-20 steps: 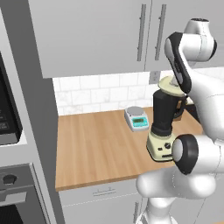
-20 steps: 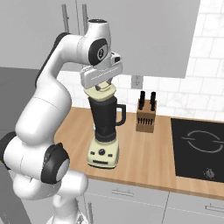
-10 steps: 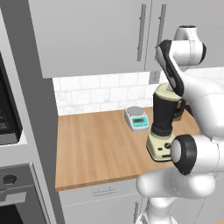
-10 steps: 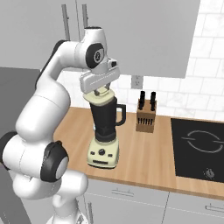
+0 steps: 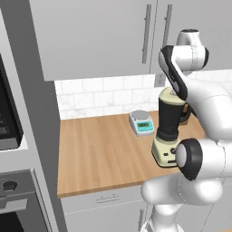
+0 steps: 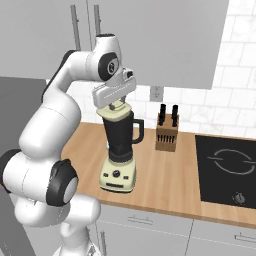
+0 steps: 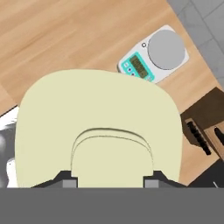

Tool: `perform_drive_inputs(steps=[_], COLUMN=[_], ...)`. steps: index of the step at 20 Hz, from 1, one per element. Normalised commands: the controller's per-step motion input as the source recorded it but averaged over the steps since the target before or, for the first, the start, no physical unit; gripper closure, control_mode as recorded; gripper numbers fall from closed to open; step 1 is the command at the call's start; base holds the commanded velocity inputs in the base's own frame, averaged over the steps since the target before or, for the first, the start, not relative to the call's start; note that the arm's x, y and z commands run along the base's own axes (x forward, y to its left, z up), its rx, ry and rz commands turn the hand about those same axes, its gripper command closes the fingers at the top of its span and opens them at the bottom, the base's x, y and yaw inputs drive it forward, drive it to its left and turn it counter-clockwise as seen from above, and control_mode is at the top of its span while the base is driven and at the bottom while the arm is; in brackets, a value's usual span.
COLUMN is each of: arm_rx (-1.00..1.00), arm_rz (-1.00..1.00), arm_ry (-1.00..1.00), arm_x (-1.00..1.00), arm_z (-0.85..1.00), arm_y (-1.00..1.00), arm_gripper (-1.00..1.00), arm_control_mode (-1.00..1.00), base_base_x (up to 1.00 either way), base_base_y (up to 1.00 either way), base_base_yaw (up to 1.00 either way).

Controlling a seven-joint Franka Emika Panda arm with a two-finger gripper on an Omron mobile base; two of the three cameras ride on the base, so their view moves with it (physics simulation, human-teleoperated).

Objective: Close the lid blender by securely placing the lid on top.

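Jaws pinch the knob of the lid (image 7: 98,127), one fingertip (image 7: 64,178) on each side of it in the hand view. Over the last second the gripper (image 6: 116,105) has come down: the lid was held clear above the jar, now it sits at the jar's rim in the right base view, touching or nearly so; can't tell if it's fully seated. Means the placing step is almost done. What's left, judging from this, is a last press down and letting go.

Lid: pale cream-yellow disc, raised knob in the centre, level, as wide as the rim.

The blender (image 6: 119,150) stands upright on the wood table (image 5: 99,154), dark jar with handle, cream base with black dial. Grey kitchen scale (image 5: 141,122) sits to its left by the tiled wall; knife block (image 6: 166,134) to its right, cooktop (image 6: 227,167) further right.
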Motion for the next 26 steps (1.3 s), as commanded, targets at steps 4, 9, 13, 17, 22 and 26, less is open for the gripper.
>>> perform_drive_inputs(steps=[4, 9, 13, 17, 22, 26], arm_rx=[0.05, 0.0, 0.0, 0.0, 0.05, 0.02], arm_rz=[0.0, 0.0, -0.01, 0.0, 0.0, -0.06], arm_ry=[0.0, -0.01, -0.01, 0.0, 0.0, -0.01], arm_x=[0.24, 0.27, 0.32, 0.27, 0.0, 0.38], arm_z=[0.0, 0.0, 0.0, -0.05, -0.03, 0.0], arm_y=[-0.09, -0.12, -0.03, -0.2, -0.05, -0.16], arm_gripper=[1.0, 1.0, 1.0, 1.0, 1.0, 1.0], arm_control_mode=[-1.0, -1.0, -1.0, -1.0, -1.0, -1.0], base_base_x=[0.0, 0.0, 0.0, 0.0, 0.0, 0.0], base_base_y=[0.0, 0.0, 0.0, 0.0, 0.0, 0.0], base_base_yaw=[0.0, 0.0, 0.0, 0.0, 0.0, 0.0])
